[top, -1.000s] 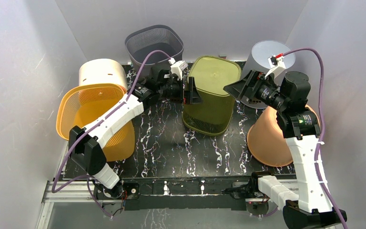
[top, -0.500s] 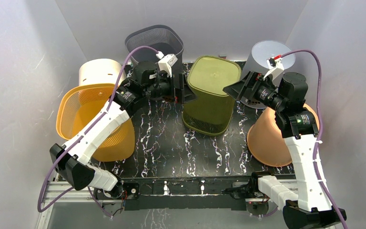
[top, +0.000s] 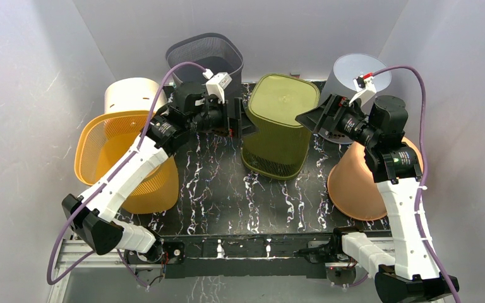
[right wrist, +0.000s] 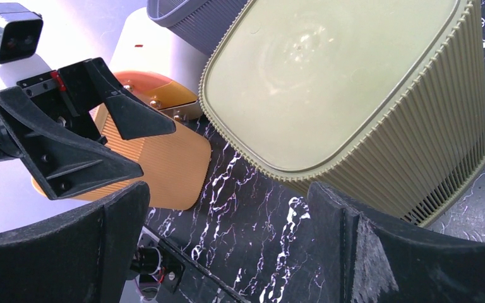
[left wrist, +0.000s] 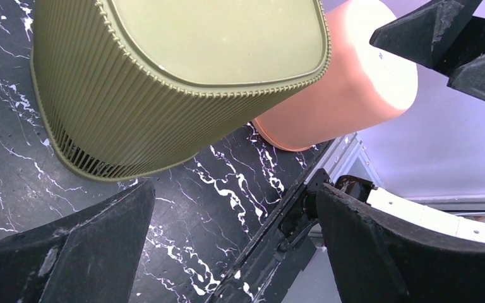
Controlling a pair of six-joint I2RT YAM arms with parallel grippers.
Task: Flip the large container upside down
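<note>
An olive-green, finely ribbed container [top: 281, 126] is framed between the black left pincer [top: 247, 121] and black right pincer [top: 309, 120]. Beneath them, a black tabletop [top: 227, 189] is veined with white marbling.

Spread wide: left pincer [top: 245, 120], right pincer [top: 308, 124].

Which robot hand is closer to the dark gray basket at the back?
Left. The left gripper sits just in front of the dark gray basket; the right gripper is beyond the green container.
</note>
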